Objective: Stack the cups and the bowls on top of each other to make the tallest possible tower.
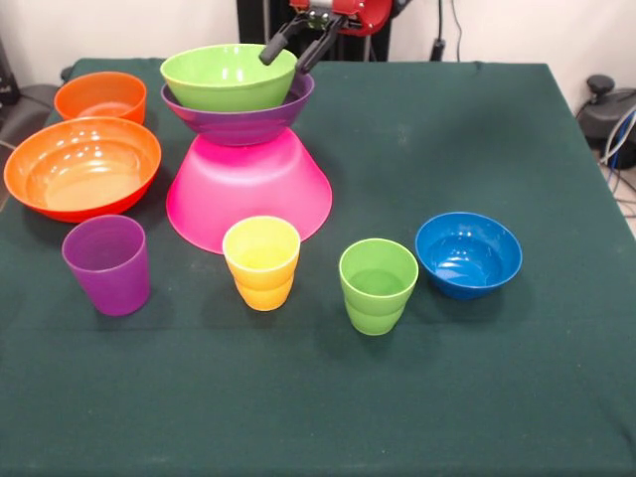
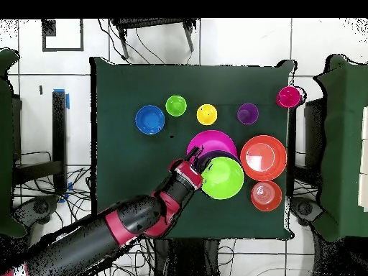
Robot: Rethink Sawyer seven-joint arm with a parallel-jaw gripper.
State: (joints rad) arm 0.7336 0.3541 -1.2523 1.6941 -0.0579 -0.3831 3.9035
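Green bowl point(image 1: 229, 76) tops my tower point(image 1: 243, 159) at the table's back.
From the front, my gripper point(image 1: 290, 50) hangs open, fingers straddling its rim; glossy light plastic, likely slippery, so I'd pinch the rim. From overhead, the gripper point(image 2: 195, 167) meets that bowl point(image 2: 224, 177); a pink cup point(image 2: 288, 96) sits at the corner.

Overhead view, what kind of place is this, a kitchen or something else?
Likely a robotics lab, not a kitchen: a green-covered table on a tiled floor, loose cables around it, and a red robot arm over plastic bowls.
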